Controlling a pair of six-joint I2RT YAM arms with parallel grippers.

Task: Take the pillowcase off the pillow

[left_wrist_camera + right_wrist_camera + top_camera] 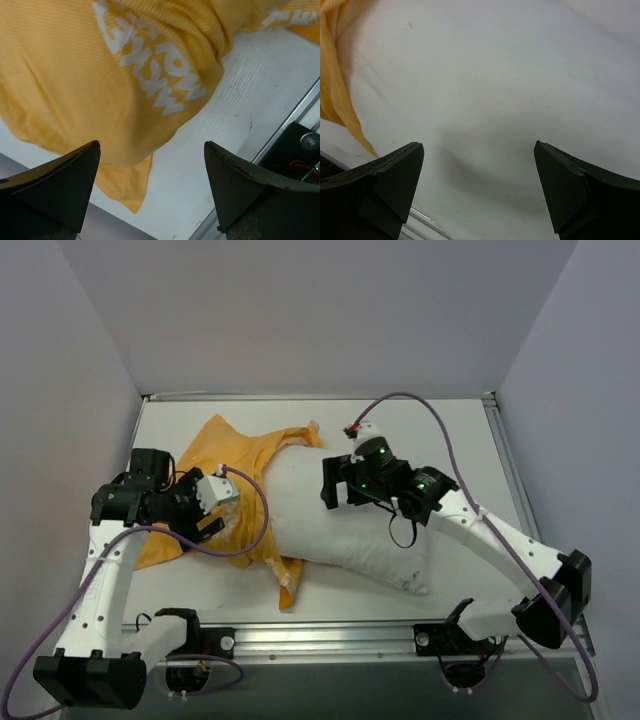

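The white pillow [340,530] lies across the middle of the table, most of it bare. The orange-yellow pillowcase [235,450] is bunched over its left end and spreads onto the table. My left gripper [205,520] hovers over the case's near left part, open with nothing between its fingers. In the left wrist view the case [75,75], with white lettering, hangs just beyond the open gripper [152,145]. My right gripper [335,492] is above the pillow's upper middle, open and empty. In the right wrist view the pillow [495,75] lies beyond the gripper [479,145], with a fold of the case [332,90] at the left.
The white table [450,430] is enclosed by grey walls at the back and both sides. An aluminium rail [330,635] runs along the near edge by the arm bases, and shows again as the rail [295,120] in the left wrist view. Purple cables loop from both arms.
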